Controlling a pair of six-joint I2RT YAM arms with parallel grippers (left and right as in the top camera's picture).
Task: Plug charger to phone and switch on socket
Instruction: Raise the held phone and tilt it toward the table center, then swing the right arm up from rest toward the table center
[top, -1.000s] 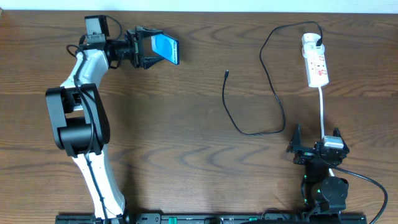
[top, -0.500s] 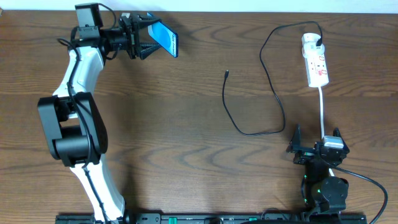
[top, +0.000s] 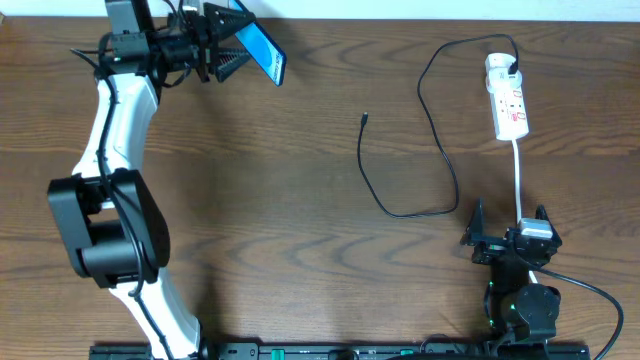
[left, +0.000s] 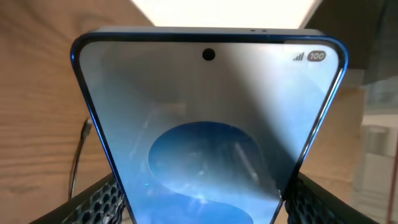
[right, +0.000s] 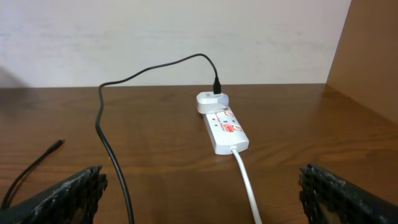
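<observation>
Dark brown wooden table (top: 280, 220) is filling nearly the whole overhead view, its grain running left-right. Plain off-white wall (right: 186, 37) is rising behind the tabletop's far edge in the right wrist view, and is showing as a thin pale strip along the top of the overhead. Lighter brown wood panel (right: 367, 50) is standing upright at the rt side, meeting the table. Black rail (top: 330, 351) is running along the near edge w/ small green lights glowing. Left wrist view: light wood surface (left: 37, 93) is showing at left, bright white patch (left: 224, 11) is glaring at top; rt side too blurry to tell.
</observation>
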